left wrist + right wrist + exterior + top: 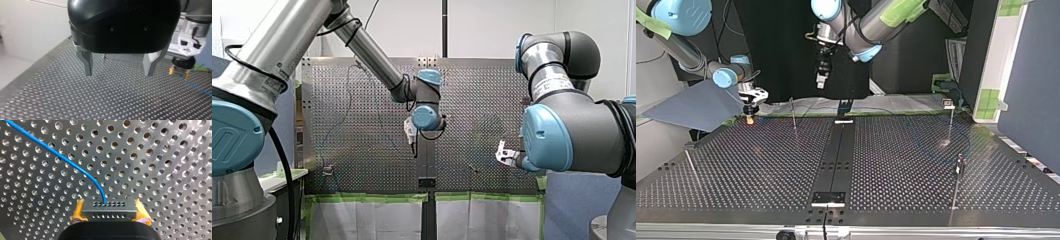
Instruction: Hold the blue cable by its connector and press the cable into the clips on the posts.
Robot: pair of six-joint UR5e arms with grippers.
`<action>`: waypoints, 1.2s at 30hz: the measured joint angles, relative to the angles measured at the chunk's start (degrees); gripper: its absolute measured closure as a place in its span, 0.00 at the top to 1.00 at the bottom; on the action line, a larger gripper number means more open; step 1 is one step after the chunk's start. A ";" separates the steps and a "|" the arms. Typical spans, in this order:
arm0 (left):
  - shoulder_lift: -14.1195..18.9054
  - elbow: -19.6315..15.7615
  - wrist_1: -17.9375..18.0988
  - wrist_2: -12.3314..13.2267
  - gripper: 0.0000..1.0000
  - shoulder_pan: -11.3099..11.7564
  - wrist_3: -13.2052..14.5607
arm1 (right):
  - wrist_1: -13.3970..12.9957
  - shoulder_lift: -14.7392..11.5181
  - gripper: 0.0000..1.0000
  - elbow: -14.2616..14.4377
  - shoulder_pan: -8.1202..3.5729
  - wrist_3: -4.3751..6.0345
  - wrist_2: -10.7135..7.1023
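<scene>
In the right wrist view my right gripper (pixel 109 214) is shut, its yellow pads (pixel 78 211) clamped on both ends of a small grey metal connector (pixel 110 206). The blue cable (pixel 67 160) leaves the connector's top and curves away over the perforated plate. The top view shows that gripper (pixel 750 118) low over the table's far left edge. My left gripper (pixel 119 73) hangs open above the plate with nothing between its metal fingers (pixel 86 63). It sits high over the far middle in the top view (pixel 820 80). My right gripper (pixel 179 71) is beside it, the cable (pixel 197 87) trailing off.
Thin posts stand on the table in the top view: one at the far middle-left (pixel 794 116), two at the right (pixel 950 122) (pixel 958 175), and one leaning at the near left (pixel 692 169). A black rail (pixel 838 155) runs down the table's middle.
</scene>
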 joint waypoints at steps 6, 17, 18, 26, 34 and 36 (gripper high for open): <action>3.00 -3.01 1.09 -0.08 1.00 0.04 0.29 | -0.03 0.00 0.01 -0.03 0.03 -0.01 0.00; 8.36 -8.37 1.33 -0.08 1.00 -0.08 0.37 | 0.08 -0.01 0.01 -0.15 0.35 -0.07 0.00; 8.78 -8.78 1.35 -0.08 1.00 -0.09 0.38 | 0.08 0.00 0.01 -0.16 0.39 -0.05 0.00; 12.45 -12.45 3.47 0.01 1.00 -0.20 0.29 | 0.27 0.00 0.01 -0.69 0.67 -0.33 0.36; 16.34 -16.34 7.16 0.03 1.00 -0.19 0.49 | 3.41 -0.35 0.01 -1.20 0.69 -2.50 3.39; 17.19 -17.21 7.69 0.06 1.00 -0.19 0.52 | 4.26 -0.87 0.01 -1.22 0.80 -3.32 4.18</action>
